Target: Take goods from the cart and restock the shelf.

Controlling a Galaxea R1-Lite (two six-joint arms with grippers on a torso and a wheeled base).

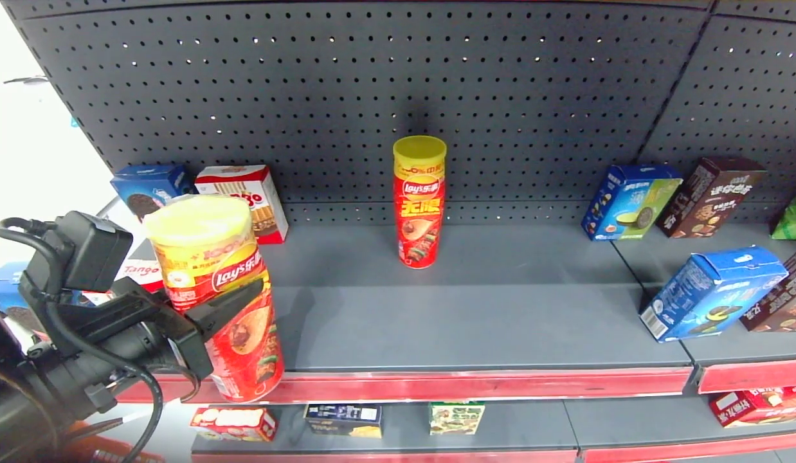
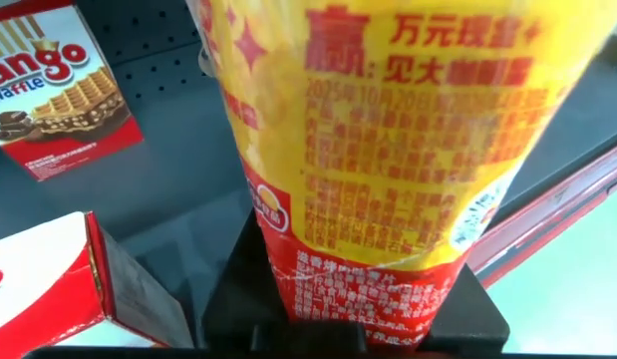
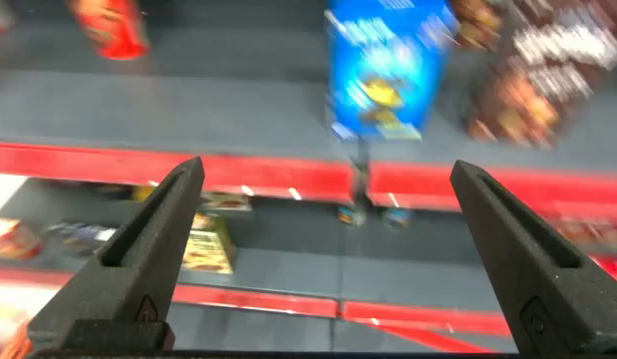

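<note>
Here, left gripper clamped mid-body on can, upright at near left edge of shelf. Likely light, stiff cardboard tube, slick, dentable: mid-body hold suits. Right gripper jaws apart, empty.

The shelf at centre looks like matt painted metal. The chip can at lower left has a glossy wrap and a plastic lid.

Shop — pegboard shelf, boxed snacks.
</note>
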